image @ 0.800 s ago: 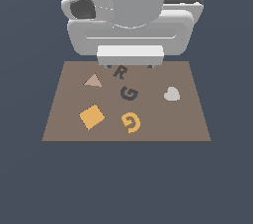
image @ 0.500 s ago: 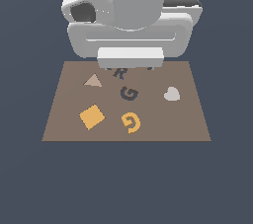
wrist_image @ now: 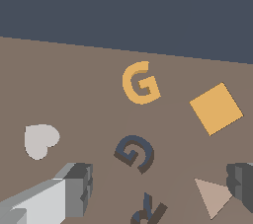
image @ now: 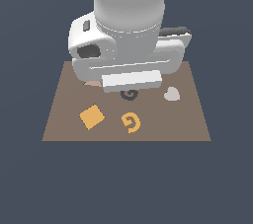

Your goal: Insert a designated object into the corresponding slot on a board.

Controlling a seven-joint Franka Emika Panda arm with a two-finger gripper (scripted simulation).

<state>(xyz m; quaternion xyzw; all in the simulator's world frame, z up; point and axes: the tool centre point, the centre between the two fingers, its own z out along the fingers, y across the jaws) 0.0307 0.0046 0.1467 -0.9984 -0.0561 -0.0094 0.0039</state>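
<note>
Brown and flat, the board lies on a dark blue-grey surface with the white arm hanging low over its far half and covering much of it in the exterior view. Orange-yellow, the little G piece lies flat on the board's near part, nothing touching it, with an orange square tile just off to the exterior view's left of it. Beyond the G piece, the dark navy G-shaped slot is half hidden under the arm in the exterior view but shows whole from the wrist, unfilled, with the top of a dark R-shaped recess next to it. A pale grey heart rests toward the exterior view's right, and a tan triangle shows plainly from the wrist, only its tip peeking out from under the arm on the other side. The gripper hovers above the slot area with its two fingers spread wide apart, one at each side of the wrist picture, and nothing between them; the G piece lies well clear of both.
</note>
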